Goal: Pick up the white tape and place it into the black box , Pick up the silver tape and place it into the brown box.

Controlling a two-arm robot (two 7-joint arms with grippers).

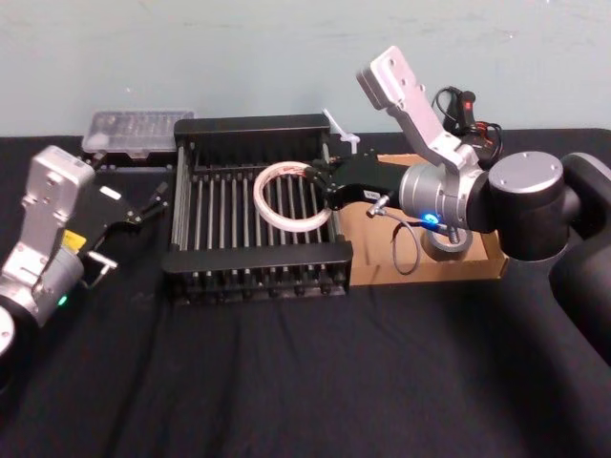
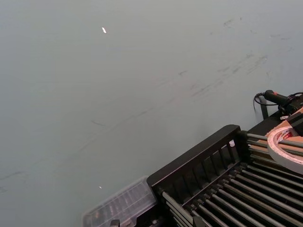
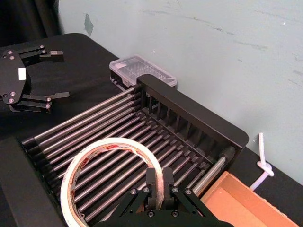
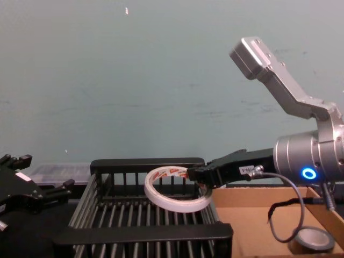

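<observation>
The white tape, a large thin ring with red print inside, hangs tilted over the right part of the black box. My right gripper is shut on the ring's right edge, and its fingers pinch the band of the white tape. From the side, the white tape hangs well above the slatted floor of the black box. The silver tape lies flat in the brown box, partly behind my right arm. My left gripper hangs open above the table, left of the crate.
A clear plastic case lies behind the crate's left corner, against the wall. A white cord stands at the back between crate and brown box. A black corded hand tool sits at the back right. Black cloth covers the table.
</observation>
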